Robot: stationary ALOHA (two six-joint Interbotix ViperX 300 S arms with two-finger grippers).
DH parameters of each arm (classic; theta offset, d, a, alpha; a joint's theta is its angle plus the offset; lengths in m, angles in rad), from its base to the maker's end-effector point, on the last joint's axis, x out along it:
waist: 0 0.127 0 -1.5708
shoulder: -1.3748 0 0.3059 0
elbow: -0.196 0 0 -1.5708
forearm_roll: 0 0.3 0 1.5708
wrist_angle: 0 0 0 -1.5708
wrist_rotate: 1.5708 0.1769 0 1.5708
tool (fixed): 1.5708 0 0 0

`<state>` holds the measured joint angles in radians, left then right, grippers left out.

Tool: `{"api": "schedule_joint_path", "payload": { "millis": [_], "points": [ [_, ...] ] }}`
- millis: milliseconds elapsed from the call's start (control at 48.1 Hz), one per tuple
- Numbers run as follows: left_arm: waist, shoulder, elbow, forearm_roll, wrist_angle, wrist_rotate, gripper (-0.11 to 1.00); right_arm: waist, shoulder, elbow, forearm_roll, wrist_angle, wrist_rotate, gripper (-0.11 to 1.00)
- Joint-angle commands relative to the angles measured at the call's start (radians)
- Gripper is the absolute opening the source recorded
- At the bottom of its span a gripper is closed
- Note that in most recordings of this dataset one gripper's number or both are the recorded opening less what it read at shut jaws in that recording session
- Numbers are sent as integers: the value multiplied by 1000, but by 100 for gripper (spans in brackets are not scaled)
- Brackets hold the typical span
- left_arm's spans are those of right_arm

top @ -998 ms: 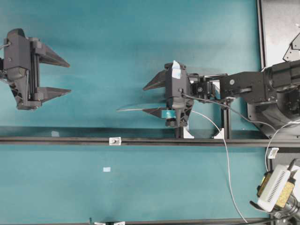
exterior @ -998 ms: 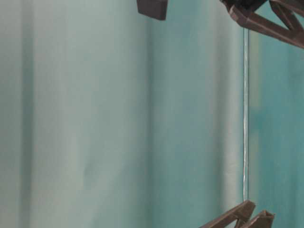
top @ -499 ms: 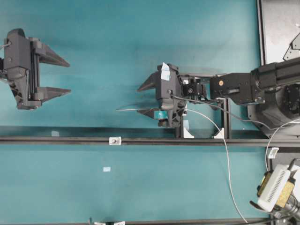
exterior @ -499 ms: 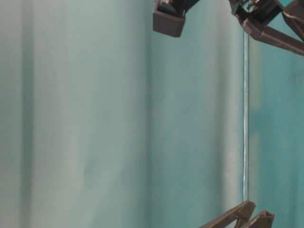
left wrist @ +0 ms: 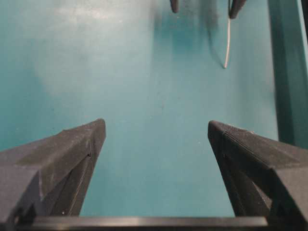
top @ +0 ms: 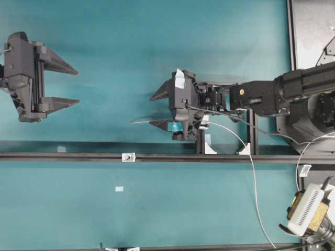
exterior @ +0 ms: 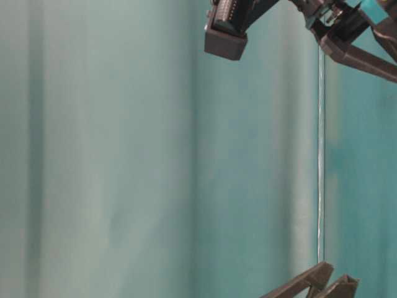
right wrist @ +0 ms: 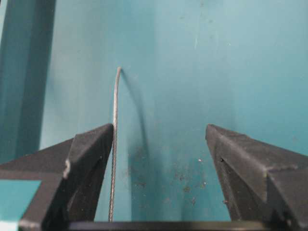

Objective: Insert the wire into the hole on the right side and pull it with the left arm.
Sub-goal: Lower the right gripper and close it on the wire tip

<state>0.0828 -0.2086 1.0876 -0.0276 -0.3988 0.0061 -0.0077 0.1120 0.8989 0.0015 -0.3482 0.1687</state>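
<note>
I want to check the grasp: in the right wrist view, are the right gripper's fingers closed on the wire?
No. The right gripper is wide open, and the wire lies beside its left finger.

A teal table [top: 131, 42] carries a long black rail [top: 78, 156] running across it. A small pale tape patch [top: 119, 189] lies on the table just below the rail, and a white ribbed box [top: 308, 208] sits near the rail's right end, with a thin white cable [top: 253, 172] crossing the rail beside it.
</note>
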Motion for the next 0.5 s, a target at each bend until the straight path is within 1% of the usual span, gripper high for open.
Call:
{"api": "schedule_joint_path", "payload": {
  "millis": [0,395,478],
  "points": [
    [3,-8,-18,-2,-8,2,73,-5,-11,-17,0,-9,-2,84],
    [3,-8,-18,-2,-8,2,73,-5,-12,-18,0,-12,-3,83],
    [3,-8,-20,-2,-8,2,73,-5,-12,-18,0,-15,-6,80]
  ]
}}
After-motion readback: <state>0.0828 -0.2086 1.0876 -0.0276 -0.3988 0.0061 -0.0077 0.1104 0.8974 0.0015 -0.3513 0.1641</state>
